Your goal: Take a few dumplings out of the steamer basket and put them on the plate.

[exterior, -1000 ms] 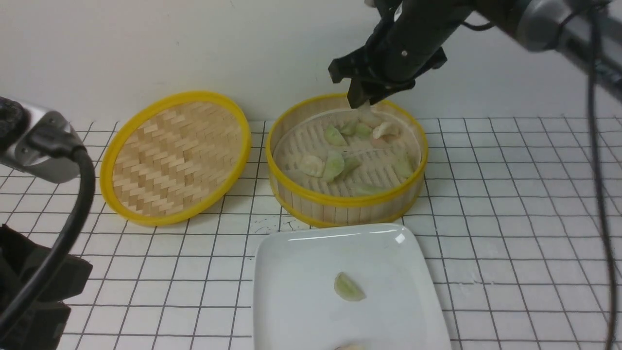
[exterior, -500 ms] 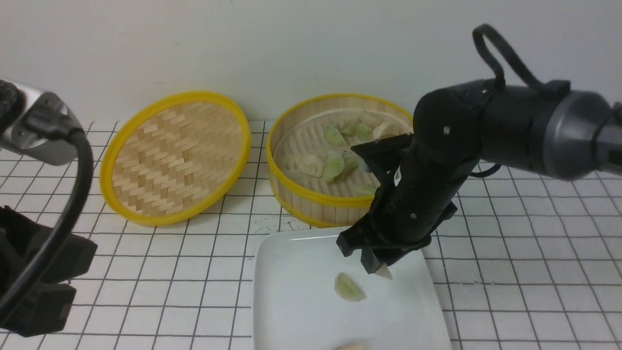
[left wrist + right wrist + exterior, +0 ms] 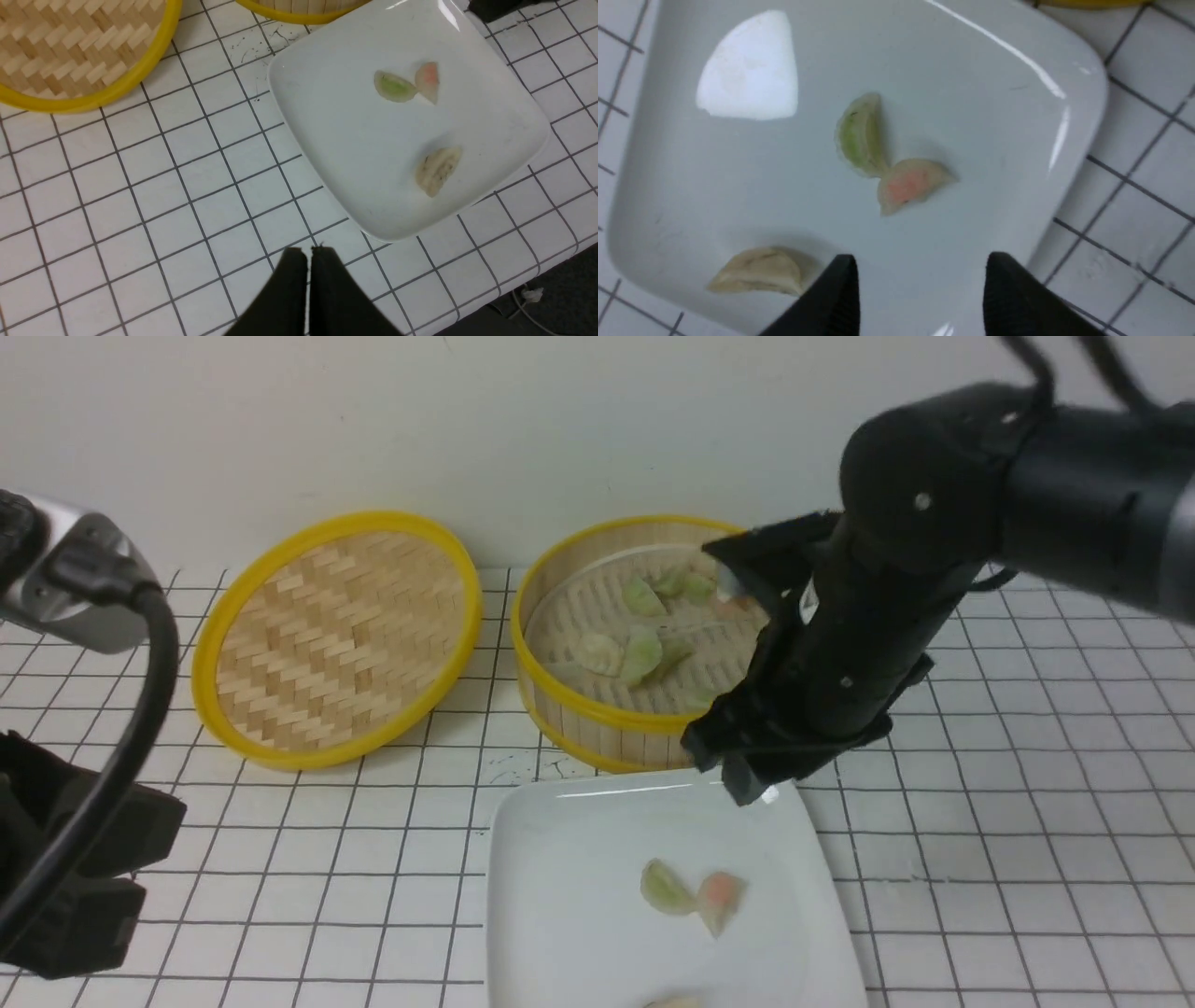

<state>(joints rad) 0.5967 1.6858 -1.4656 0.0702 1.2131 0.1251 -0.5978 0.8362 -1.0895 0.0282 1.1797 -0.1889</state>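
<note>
Right tool [image 3: 920,266] fingers apart, empty, above plate [image 3: 560,831]. Green dumpling [image 3: 861,135] and pink dumpling [image 3: 913,184] on plate, tips touching, long axes in V. Whitish dumpling [image 3: 759,270] by plate's near rim. Other dumplings [image 3: 642,653] in steamer basket [image 3: 597,714]. Left tool [image 3: 308,254] fingers together, over worktop [image 3: 140,186].

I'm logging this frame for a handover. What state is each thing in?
Basket: uncovered, several dumplings inside.
Lid: off, left of the basket.
Plate: holds three dumplings.
Green dumpling: on plate, touching the pink one.
Pink dumpling: on plate, free of the tool.
White dumpling: on plate, apart from the others.
Right tool: open, empty, above the plate.
Left tool: shut, empty.
</note>
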